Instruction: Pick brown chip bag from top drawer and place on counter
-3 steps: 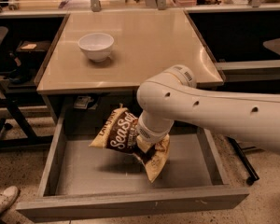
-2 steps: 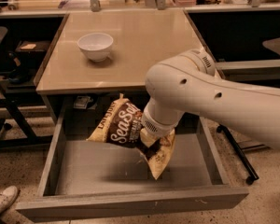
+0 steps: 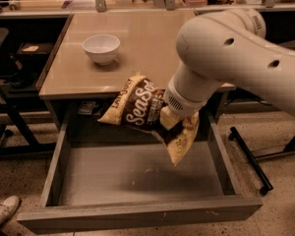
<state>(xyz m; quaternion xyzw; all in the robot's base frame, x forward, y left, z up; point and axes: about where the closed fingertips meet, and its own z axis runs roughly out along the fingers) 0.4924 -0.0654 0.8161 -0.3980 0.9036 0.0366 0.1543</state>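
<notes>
The brown chip bag hangs in the air above the open top drawer, about level with the front edge of the counter. My gripper is shut on the bag's middle; the white arm hides the fingers. The bag's left tan end sticks out over the counter's front edge and its right tan end droops toward the drawer. The drawer's grey bottom is bare.
A white bowl stands on the counter at the left rear. Dark side desks flank the counter. A black chair base is at the right of the drawer. A shoe is on the floor at lower left.
The arm has lifted the bag up out of the drawer, from near the drawer bottom to counter height, and the arm has swung higher and toward the counter.
</notes>
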